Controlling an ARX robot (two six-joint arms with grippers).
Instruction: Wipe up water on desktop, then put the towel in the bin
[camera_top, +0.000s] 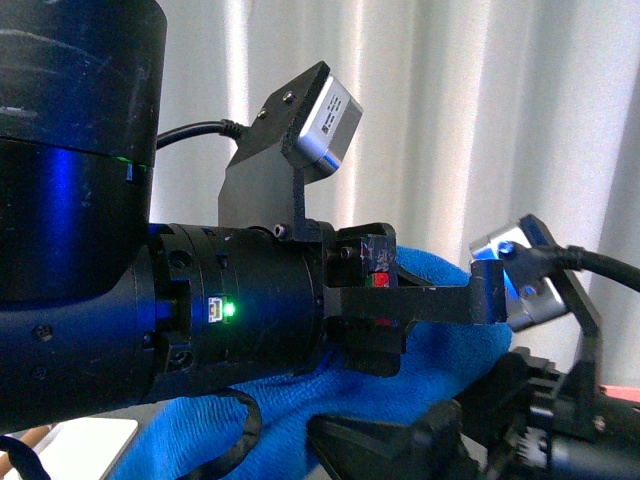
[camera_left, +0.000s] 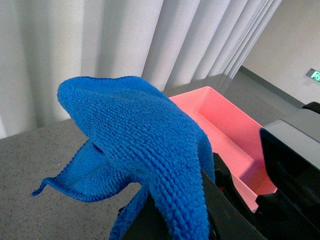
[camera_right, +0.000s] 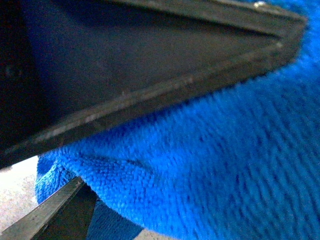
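Royal-blue and fluffy, the ribbed terry towel (camera_left: 145, 140) is lifted off the counter, its folds drooping in the air with one corner trailing low. In the right wrist view it is bunched between two dark fingers (camera_right: 125, 65) of the right gripper (camera_right: 75, 167), which is wide open. The left gripper (camera_top: 450, 300) reaches sideways across the front view with the towel draped over and behind it; whether it grips anything I cannot tell. Just beside the towel stands the salmon-pink, straight-walled plastic bin (camera_left: 227, 127), on the dark grey speckled counter (camera_left: 30, 165). A pale pleated curtain (camera_left: 100, 35) hangs behind.
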